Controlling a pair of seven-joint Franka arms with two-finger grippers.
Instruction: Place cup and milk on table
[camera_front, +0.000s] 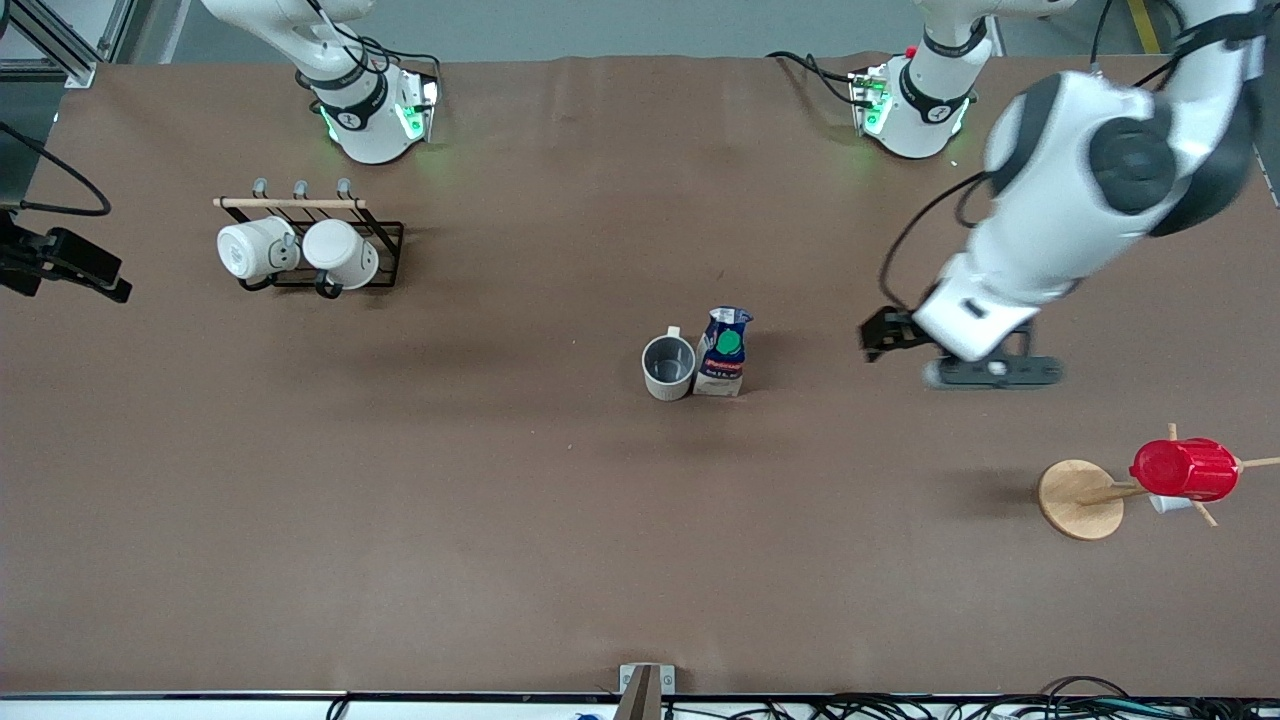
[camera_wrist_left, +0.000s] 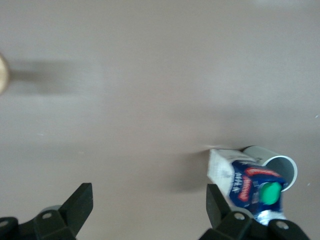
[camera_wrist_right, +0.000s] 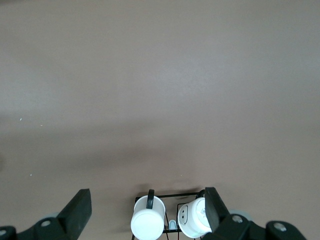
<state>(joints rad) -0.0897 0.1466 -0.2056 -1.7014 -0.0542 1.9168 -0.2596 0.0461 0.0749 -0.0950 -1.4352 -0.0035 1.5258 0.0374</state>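
Note:
The cream-beige cup (camera_front: 668, 366) stands upright on the brown table (camera_front: 480, 520) near its middle, its dark grey inside showing. The blue and white milk (camera_front: 722, 355) with its green cap stands upright, touching the cup on the side toward the left arm's end. My left gripper (camera_front: 988, 374) is open and empty, up in the air over bare table between the milk and the left arm's end. In the left wrist view its fingers (camera_wrist_left: 80, 204) stand wide apart, with the milk (camera_wrist_left: 247, 181) and cup (camera_wrist_left: 280, 165) off to one side. My right gripper (camera_wrist_right: 147, 206) is open and empty, high over the mug rack.
A black wire rack (camera_front: 385, 245) with two white mugs (camera_front: 255, 248) stands near the right arm's base; it also shows in the right wrist view (camera_wrist_right: 165, 196). A wooden mug tree (camera_front: 1080, 498) with a red ribbed cup (camera_front: 1185, 470) stands toward the left arm's end.

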